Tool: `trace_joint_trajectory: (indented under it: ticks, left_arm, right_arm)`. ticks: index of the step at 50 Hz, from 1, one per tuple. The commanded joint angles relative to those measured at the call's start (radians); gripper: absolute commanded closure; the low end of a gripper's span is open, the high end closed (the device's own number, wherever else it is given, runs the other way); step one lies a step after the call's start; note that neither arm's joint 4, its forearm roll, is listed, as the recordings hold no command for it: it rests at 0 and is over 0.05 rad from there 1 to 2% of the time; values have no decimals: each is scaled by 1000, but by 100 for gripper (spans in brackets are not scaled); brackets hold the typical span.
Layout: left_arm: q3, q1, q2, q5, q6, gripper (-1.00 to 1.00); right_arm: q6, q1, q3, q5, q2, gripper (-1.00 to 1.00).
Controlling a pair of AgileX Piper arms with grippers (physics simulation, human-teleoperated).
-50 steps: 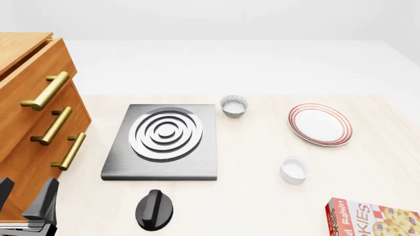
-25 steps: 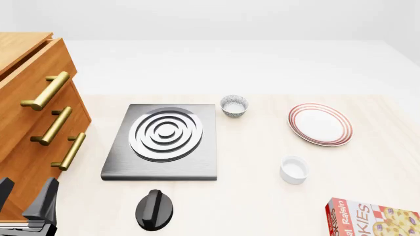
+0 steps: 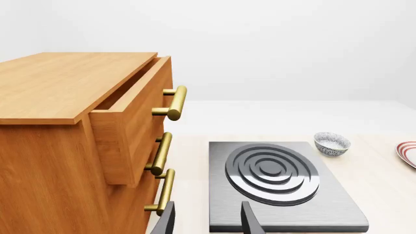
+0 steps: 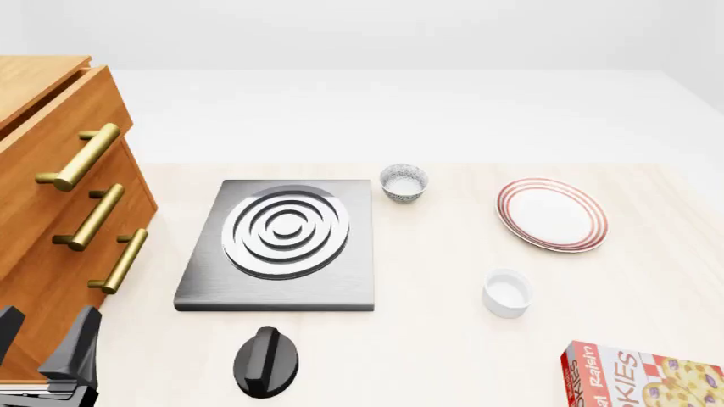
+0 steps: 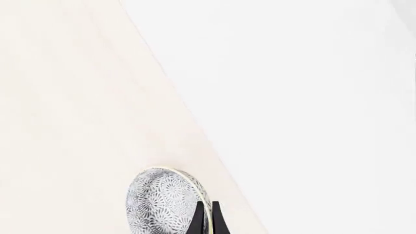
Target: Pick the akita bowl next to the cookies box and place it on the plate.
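Note:
In the right wrist view, a speckled akita bowl (image 5: 165,202) lies near the table's edge, and my right gripper (image 5: 206,222) is shut on its rim, the two dark fingers pinching it. Neither this bowl nor the right gripper shows in the front view. The cookies box (image 4: 643,378) lies at the front right corner. The plate (image 4: 551,214) with red rings sits at the right rear; its edge (image 3: 408,154) also shows in the left wrist view. My left gripper (image 4: 43,343) (image 3: 208,222) stands open and holds nothing at the front left, beside the cabinet.
A second akita bowl (image 4: 403,183) (image 3: 332,144) stands by the rear right corner of the stove plate (image 4: 198,288). A plain white cup (image 4: 506,292) sits in front of the plate. A black knob (image 4: 267,362) lies near the front. A wooden cabinet (image 4: 57,203), its top drawer pulled out, fills the left.

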Motion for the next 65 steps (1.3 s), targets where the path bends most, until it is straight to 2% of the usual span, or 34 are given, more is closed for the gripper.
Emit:
trace_joint_trajectory:
  ticks: [1,14,21,26,28,36,37,42,65]
  left_arm:
    - [0,0,0,0,0,-100]
    - [0,0,0,0,0,-100]
    - [0,0,0,0,0,-100]
    - [0,0,0,0,0,-100]
    - [0,0,0,0,0,-100]
    - [0,0,0,0,0,-100]
    - [0,0,0,0,0,-100]
    - [0,0,0,0,0,-100]
    - [0,0,0,0,0,-100]
  right_arm:
    - [57,62,19,9,-113,100]
    - [110,106,-38,82,-173,100]
    - [184,140,-106,146,-158,100]
    - [205,153,-159,189,-149,100]
    - [232,179,-181,211,-143,100]
    - [254,197,-251,255,-107,100]
    - [285,218,-261,267,-100,100]
    - [281,215,-307,291,-75,100]
    - [375,282,-451,359,38,100]
